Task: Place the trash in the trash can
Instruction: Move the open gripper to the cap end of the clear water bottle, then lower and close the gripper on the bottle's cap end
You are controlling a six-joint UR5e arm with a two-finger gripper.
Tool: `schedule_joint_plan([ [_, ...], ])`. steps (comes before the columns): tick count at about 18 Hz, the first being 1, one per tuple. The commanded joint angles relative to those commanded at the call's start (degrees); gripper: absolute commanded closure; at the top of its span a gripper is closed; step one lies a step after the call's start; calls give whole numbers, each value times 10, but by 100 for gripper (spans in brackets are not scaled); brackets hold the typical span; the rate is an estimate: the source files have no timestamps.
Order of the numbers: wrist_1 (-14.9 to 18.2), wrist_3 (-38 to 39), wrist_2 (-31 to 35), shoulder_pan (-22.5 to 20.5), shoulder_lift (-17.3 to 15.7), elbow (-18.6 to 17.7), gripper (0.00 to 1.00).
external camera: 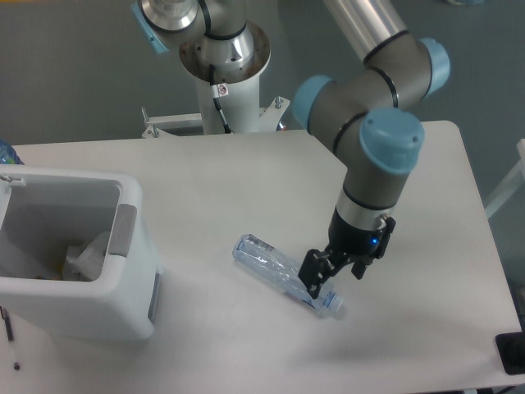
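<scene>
At the left edge of the frame a white bin stands on the table, and a pale crumpled packet lies inside it near the bottom. Right of the bin, below the middle of the frame, a crushed clear bottle lies flat on the table, its cap pointing to the lower right. The pincer hangs low over the bottle's cap end, its dark fingers spread apart and gripping nothing. Whether a finger touches the bottle cannot be told. The arm rises from it toward the upper middle.
</scene>
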State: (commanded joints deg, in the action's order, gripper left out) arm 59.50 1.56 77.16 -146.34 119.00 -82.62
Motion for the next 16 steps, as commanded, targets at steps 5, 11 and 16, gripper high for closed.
schedule_joint_plan([
  [5,-2,34,54,13,25,3,0],
  [11,-1,66,100,35,49,4,0],
  [16,-1,86,123,49,62,1,0],
])
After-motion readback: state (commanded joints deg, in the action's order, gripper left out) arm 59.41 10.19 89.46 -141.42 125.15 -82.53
